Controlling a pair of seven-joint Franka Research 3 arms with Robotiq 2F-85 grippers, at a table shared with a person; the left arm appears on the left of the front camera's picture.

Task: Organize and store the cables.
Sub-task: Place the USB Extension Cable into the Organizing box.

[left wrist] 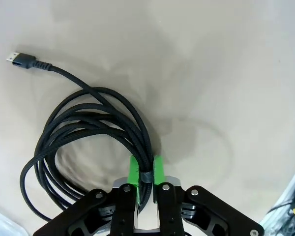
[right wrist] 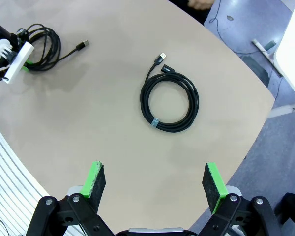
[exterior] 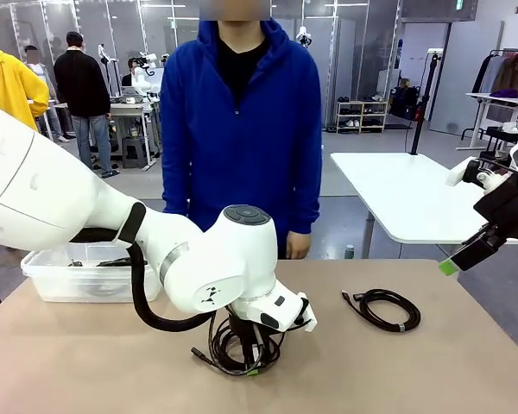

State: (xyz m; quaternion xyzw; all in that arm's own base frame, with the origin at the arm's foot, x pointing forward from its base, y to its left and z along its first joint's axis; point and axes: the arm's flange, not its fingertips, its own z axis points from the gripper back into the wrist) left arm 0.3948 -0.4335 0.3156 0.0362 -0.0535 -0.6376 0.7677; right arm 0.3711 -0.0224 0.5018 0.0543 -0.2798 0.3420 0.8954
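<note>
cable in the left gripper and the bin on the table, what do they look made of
Cable: seemingly matte black braided fabric jacket; a woven texture shows along its strands. Bin: probably translucent frosted plastic; contents show dimly through its wall.

Front view across table [exterior: 466, 362]; wrist views down onto it

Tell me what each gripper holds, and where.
The left gripper is shut on the coiled black cable at its grey band. The right gripper is open and empty.
</note>
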